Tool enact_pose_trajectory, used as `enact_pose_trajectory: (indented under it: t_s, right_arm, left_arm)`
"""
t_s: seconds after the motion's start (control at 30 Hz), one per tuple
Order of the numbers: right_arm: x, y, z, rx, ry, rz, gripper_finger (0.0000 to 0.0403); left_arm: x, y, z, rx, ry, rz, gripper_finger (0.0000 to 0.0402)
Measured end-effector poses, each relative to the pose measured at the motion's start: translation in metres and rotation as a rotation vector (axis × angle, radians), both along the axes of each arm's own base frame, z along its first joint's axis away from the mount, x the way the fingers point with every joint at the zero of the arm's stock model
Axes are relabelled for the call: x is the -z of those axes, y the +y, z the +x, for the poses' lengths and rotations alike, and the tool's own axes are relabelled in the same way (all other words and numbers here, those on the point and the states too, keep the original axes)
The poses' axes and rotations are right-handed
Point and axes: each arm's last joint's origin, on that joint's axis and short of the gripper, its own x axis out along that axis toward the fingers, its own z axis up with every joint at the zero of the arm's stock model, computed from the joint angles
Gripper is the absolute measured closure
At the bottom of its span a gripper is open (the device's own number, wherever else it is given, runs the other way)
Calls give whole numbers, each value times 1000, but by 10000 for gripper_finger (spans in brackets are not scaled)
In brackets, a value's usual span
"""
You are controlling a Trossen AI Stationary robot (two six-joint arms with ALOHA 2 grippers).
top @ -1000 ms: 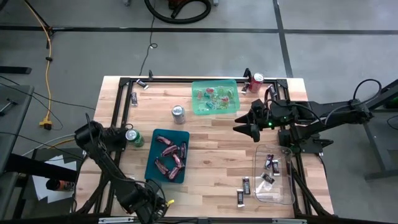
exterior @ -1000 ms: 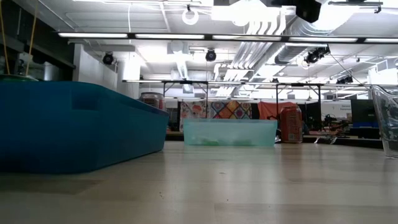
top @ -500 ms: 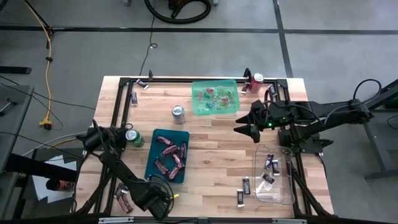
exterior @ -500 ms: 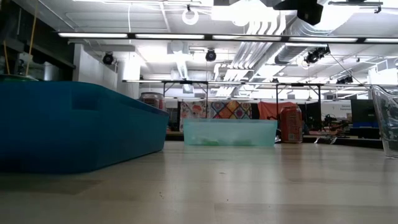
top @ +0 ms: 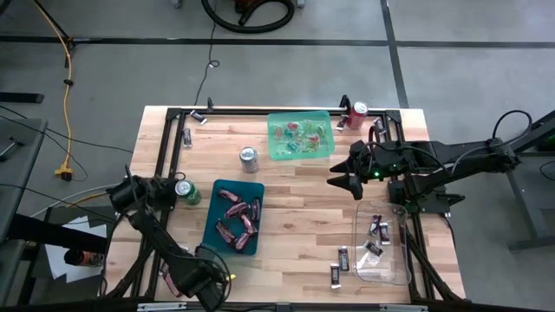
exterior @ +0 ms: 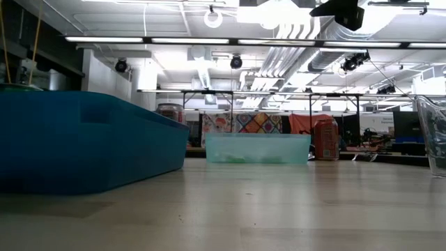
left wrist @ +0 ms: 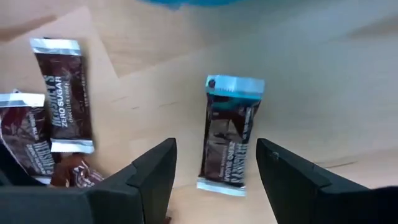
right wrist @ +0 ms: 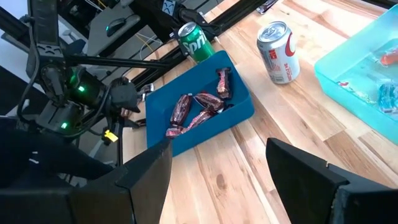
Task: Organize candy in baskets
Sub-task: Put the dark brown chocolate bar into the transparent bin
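Glossy brown candy bar point(left wrist: 227, 134) lies between open left gripper point(left wrist: 214, 163) fingers.

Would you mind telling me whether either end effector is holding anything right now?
Nothing is held: the left end effector is open above a chocolate bar, and the right end effector is open too.

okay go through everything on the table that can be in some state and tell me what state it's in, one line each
left tool: open, fingers either side of a dark bar
dark bar: flat on the wood, not gripped
right tool: open, holding nothing
dark teal basket: holds pinkish-red bars
light green basket: holds small wrapped pieces
clear basket: holds a few dark bars
silver can: upright
green can: upright
red can: upright
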Motion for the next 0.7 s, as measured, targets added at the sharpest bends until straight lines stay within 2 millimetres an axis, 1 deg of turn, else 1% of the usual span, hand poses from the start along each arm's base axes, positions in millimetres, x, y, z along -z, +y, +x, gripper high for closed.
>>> enact_pose_trajectory:
  t_s: [0.23,0.37,0.47,0.53,0.57,0.67,0.7]
  right_arm:
    - [0,0,0,0,0,0,146]
    - [0,0,0,4,0,7,146]
    - [0,0,0,4,0,7,146]
    - [0,0,0,4,-1,7,146]
    - [0,0,0,4,-1,7,146]
    - [0,0,0,5,-1,9,146]
    - [0,0,0,4,-1,9,146]
  left_arm:
    - [22,3,-5,46,-5,-59,192]
    - [27,8,-7,17,4,-58,192]
    - [28,8,-7,51,-2,-60,202]
    - [26,8,-6,80,-14,-74,232]
    - [25,8,-5,86,-20,-84,258]
    - [18,10,-6,90,-45,-83,360]
    - [14,11,-7,91,-64,-68,378]
